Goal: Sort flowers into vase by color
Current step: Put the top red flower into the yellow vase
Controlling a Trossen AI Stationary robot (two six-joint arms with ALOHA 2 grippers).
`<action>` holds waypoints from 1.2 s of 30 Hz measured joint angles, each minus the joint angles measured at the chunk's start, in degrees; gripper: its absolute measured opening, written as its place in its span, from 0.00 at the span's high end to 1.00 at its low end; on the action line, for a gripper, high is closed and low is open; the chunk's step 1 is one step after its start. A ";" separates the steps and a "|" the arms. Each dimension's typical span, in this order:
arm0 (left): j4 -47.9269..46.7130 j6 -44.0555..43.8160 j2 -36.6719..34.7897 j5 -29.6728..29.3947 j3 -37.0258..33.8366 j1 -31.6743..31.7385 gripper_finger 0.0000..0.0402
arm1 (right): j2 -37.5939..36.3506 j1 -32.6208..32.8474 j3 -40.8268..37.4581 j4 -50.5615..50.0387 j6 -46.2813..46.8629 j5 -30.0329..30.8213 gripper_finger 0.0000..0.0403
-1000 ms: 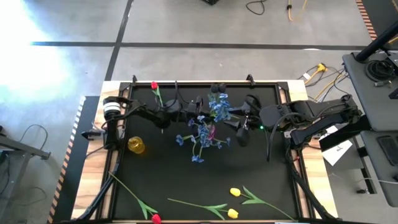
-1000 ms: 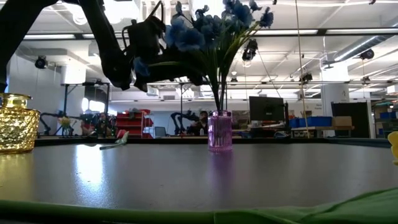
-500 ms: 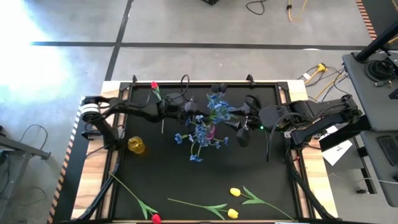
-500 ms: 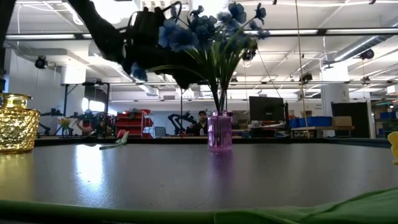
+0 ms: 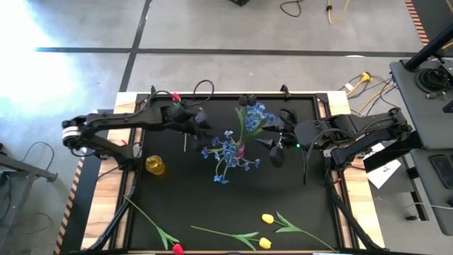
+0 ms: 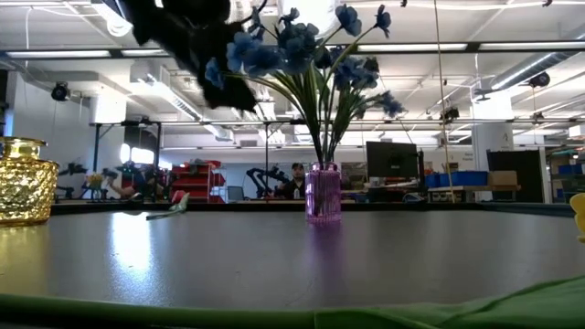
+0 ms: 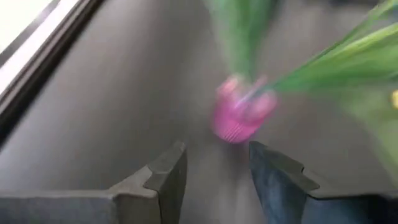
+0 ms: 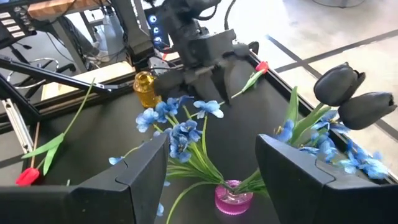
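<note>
A purple vase [image 5: 241, 151] [image 6: 323, 192] [image 7: 239, 115] [image 8: 233, 198] stands mid-table. Bunches of small blue flowers [image 5: 230, 152] [image 6: 292, 46] [image 8: 180, 127] stick into it by their stems. One bunch, with dark blooms [image 8: 348, 93], leans toward the far right [image 5: 256, 117]. My left gripper [image 5: 200, 122] [image 7: 217, 162] hangs open, up and to the left of the blossoms, holding nothing. My right gripper [image 5: 271, 147] [image 8: 211, 168] waits open to the right of the vase. Red tulips lie on the table at the far left [image 5: 175, 98] and near left [image 5: 177, 248]. Yellow tulips [image 5: 267, 219] lie near the front.
A gold vase [image 5: 155, 165] [image 6: 26, 180] [image 8: 145, 89] stands at the left of the black tabletop. Long green stems and leaves [image 5: 233, 234] lie along the near edge. A raised frame rims the table [image 5: 226, 94].
My left gripper has opened and let go of a blue bunch. It has drawn back up and toward the table's left edge. The released bunch stays in the purple vase, and its heads have swung out toward the far right.
</note>
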 joint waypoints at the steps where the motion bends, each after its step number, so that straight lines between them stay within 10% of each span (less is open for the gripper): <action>1: -3.81 -2.09 -0.91 -3.88 0.04 0.03 0.61 | 0.00 0.00 0.00 -0.02 0.00 -0.12 0.42; 9: -18.53 -36.70 -4.44 -37.75 -3.87 1.13 0.61 | 0.00 0.00 0.00 -0.02 -0.22 -0.20 0.42; 15: -18.28 -48.21 1.53 -36.66 -4.41 10.17 0.61 | 0.00 0.00 0.00 0.33 -0.63 -0.20 0.42; 22: -9.39 -43.16 12.69 -26.18 -3.32 21.18 0.56 | 0.00 1.36 0.00 0.35 0.44 -0.20 0.42; 36: -10.06 -43.99 29.12 -24.56 6.15 30.32 0.35 | 0.07 2.89 0.00 -0.09 2.38 -0.18 0.42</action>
